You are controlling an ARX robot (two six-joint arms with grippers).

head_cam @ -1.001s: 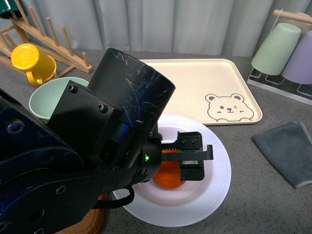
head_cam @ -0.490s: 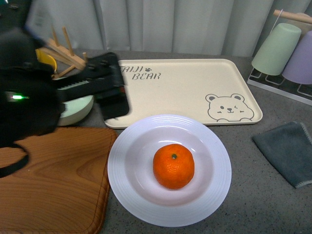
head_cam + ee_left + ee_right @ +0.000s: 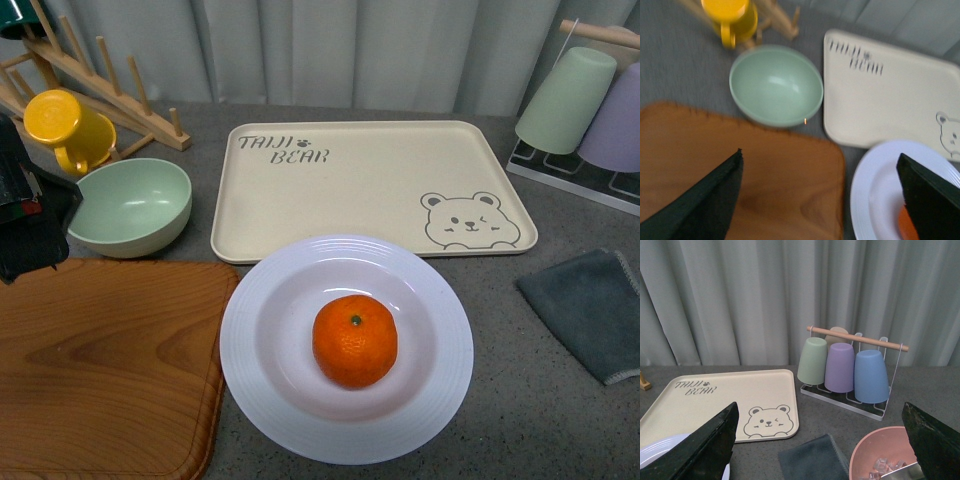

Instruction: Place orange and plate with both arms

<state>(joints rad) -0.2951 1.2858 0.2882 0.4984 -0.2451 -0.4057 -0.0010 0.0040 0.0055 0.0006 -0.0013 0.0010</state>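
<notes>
The orange (image 3: 355, 341) sits alone in the deep centre of the white plate (image 3: 440, 400), at the front middle of the table. My left gripper (image 3: 820, 155) is open and empty, above the wooden board and to the left of the plate (image 3: 875, 190). A sliver of the orange (image 3: 907, 227) shows beside one of its fingers. In the front view only a black part of the left arm (image 3: 25, 225) shows, at the left edge. My right gripper (image 3: 820, 405) is open and empty, raised on the right side. It is out of the front view.
A beige bear tray (image 3: 380, 180) lies behind the plate. A pale green bowl (image 3: 130, 205), a yellow mug (image 3: 65, 125) and a wooden rack are at the back left. A wooden board (image 3: 110, 360) lies front left. A grey cloth (image 3: 590, 305), a cup rack (image 3: 580, 100) and a pink bowl (image 3: 885, 450) are on the right.
My left arm, which hung over the plate with its jaws around the orange, has pulled back to the left edge. The orange stays in the plate.
</notes>
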